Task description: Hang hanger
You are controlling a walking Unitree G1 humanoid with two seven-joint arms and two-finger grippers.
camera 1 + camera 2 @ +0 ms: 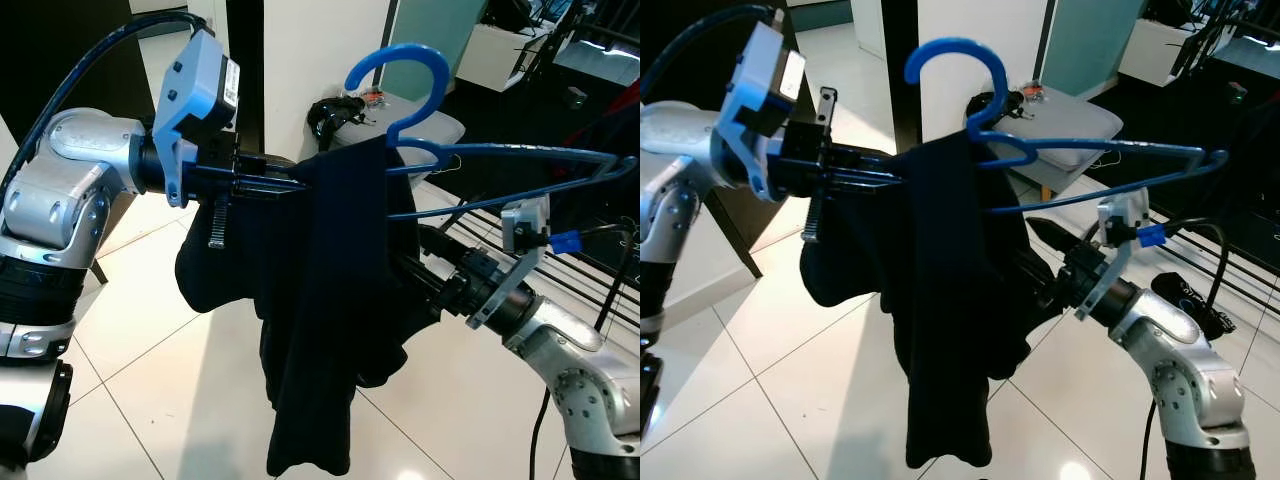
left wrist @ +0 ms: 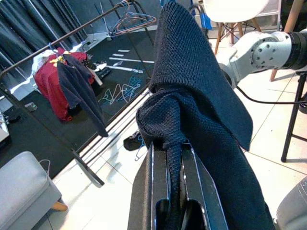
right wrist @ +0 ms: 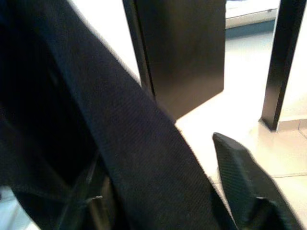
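Blue hanger held up mid-air in front of the robot, hook up, dark navy garment draped over it and hanging down toward the floor. Left gripper reaches in from the left, fingers pinched tight on a fold of the garment; the wrist view shows knit fabric bunched between the fingers. Right gripper comes from lower right, tip buried behind the fabric, can't tell if it's open or clamped; one black finger shows next to the cloth. Floor is glossy white tile with thin grout lines. Grey padded stool behind the hanger with small items on top. Black clothes rail stands over dark flooring in the left wrist view, red garment hanging on it, loose hangers lying below. Dark open door near a white wall.
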